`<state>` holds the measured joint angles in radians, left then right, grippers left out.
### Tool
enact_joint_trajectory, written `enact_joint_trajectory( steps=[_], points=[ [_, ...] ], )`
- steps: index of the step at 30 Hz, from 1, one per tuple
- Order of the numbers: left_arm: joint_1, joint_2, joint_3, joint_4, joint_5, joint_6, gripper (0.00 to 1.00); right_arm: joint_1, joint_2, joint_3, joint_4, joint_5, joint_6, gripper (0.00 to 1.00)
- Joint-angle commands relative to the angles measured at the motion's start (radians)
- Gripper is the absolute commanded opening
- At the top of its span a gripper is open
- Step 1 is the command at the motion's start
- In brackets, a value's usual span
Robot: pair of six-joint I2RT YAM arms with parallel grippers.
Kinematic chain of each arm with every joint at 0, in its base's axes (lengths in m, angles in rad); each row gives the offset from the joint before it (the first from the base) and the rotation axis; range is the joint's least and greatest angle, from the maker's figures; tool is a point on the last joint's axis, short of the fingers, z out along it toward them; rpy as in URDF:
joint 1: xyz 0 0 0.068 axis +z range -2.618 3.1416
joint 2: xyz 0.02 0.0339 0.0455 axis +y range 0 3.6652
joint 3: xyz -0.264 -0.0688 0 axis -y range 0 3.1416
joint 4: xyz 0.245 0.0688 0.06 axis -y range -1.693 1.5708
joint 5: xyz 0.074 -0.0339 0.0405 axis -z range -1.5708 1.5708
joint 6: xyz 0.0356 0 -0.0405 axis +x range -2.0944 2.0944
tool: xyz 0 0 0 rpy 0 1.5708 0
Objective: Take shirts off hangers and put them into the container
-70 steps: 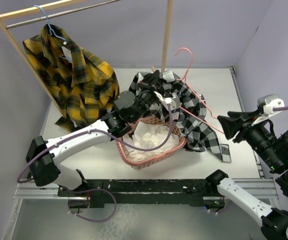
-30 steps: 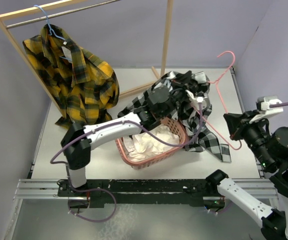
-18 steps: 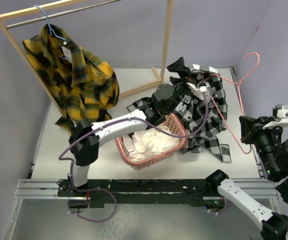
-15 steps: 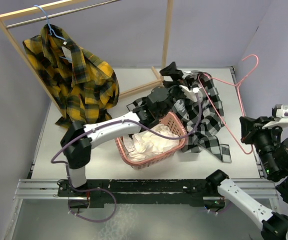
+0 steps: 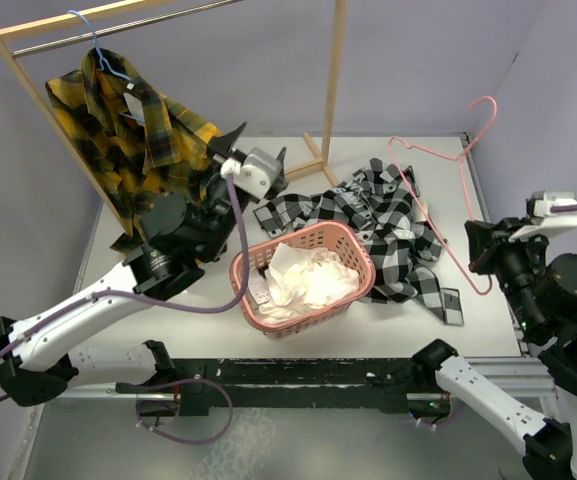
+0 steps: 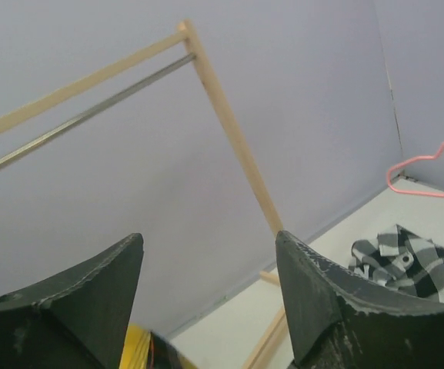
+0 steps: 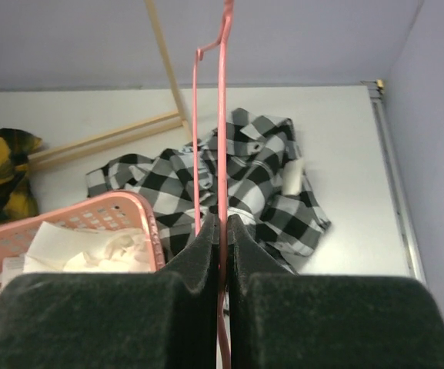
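Looks like the halfway point: one garment stripped but not yet binned. Pinching the bare pink hanger (image 7: 223,115) in the right claw (image 7: 223,223), pressed together on the thin, stiff wire and holding it upright over the right of the bench (image 5: 398,325). Carrying nothing in the left claw (image 6: 206,254), spread wide apart and raised near the yellow shirt (image 5: 138,140). Hanging limp, that one, on the light blue hanger (image 5: 98,45), hooked over the metal rod (image 5: 118,30) of the wooden rack (image 5: 333,70). Lying crumpled on the bench, the black and white shirt (image 5: 388,215), just behind and to the right of the basket (image 5: 288,318), close against its rim but not inside. Holding only a rumpled white cloth (image 5: 313,280), that oval pink tub of slotted plastic. Probably calls next for parting with the hanger, then gathering the soft checked fabric near its middle and lifting it over the rim. Worth minding the loose sleeves, likely to trail outside. After that, unhooking the yellow one.
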<state>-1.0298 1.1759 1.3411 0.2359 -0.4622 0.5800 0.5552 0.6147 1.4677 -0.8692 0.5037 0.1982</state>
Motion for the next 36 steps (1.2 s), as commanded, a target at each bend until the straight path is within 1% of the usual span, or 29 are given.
enact_joint_trajectory(
  steps=[1, 4, 6, 11, 14, 21, 25, 28, 33, 36],
  points=[
    [-0.002, -0.084, -0.187, -0.083, -0.031, -0.085, 0.69, -0.002, 0.101, 0.013, 0.160, -0.145, -0.025, 0.00],
    [-0.001, -0.157, -0.283, -0.062, -0.029, -0.111, 0.66, -0.002, 0.196, 0.049, 0.233, -0.256, -0.060, 0.00],
    [-0.001, -0.199, -0.328, -0.051, -0.032, -0.141, 0.65, -0.002, 0.264, 0.089, 0.276, -0.300, -0.093, 0.00],
    [-0.002, -0.277, -0.397, -0.067, -0.026, -0.246, 0.59, -0.002, 0.426, 0.186, 0.415, -0.291, -0.195, 0.00],
    [-0.002, -0.281, -0.430, -0.066, -0.021, -0.280, 0.58, -0.001, 0.518, 0.245, 0.508, -0.283, -0.258, 0.00],
    [-0.002, -0.238, -0.438, -0.082, 0.029, -0.307, 0.62, -0.002, 0.657, 0.307, 0.744, -0.356, -0.363, 0.00],
    [-0.001, -0.250, -0.441, -0.091, 0.036, -0.315, 0.62, -0.002, 0.758, 0.391, 0.783, -0.358, -0.420, 0.00],
    [-0.002, -0.267, -0.458, -0.068, 0.032, -0.305, 0.62, -0.002, 0.839, 0.467, 0.789, -0.356, -0.450, 0.00],
    [-0.001, -0.270, -0.466, -0.059, 0.033, -0.300, 0.62, -0.001, 0.962, 0.587, 0.765, -0.357, -0.460, 0.00],
    [-0.002, -0.269, -0.465, -0.061, 0.033, -0.299, 0.61, -0.002, 1.010, 0.619, 0.770, -0.367, -0.458, 0.00]
  ],
)
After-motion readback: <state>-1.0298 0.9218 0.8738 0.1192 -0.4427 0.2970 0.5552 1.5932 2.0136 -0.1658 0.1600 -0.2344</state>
